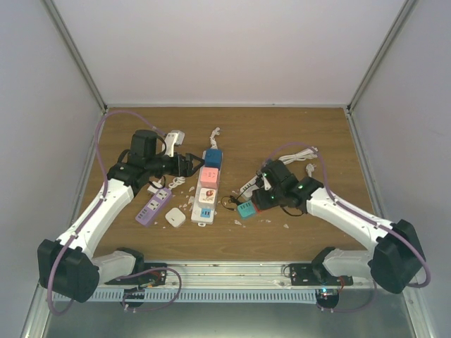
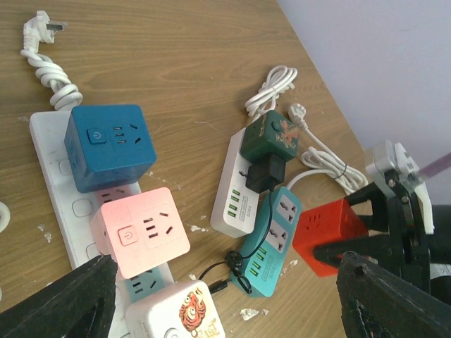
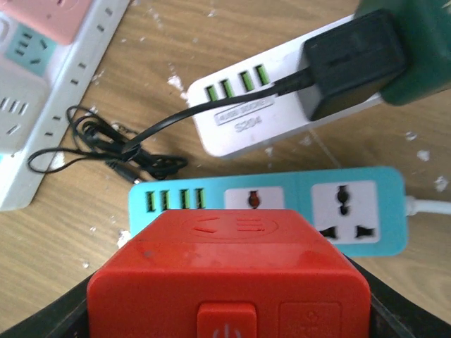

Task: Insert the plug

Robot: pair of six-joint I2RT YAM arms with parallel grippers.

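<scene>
My right gripper (image 1: 266,192) is clamped on the red plug cube (image 3: 229,271), which sits right by the teal power strip (image 3: 345,211); I can't tell if they touch. My left gripper (image 1: 187,166) hangs empty, fingers spread wide, above the long white strip (image 2: 49,158).

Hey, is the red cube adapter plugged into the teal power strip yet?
Not yet. The red cube adapter sits in the right pincer beside the teal power strip, whose two sockets show bare.

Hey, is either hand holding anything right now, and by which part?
The right hand holds the red cube adapter, pinched across two opposite sides. The left hand is open and holds nothing.
</scene>
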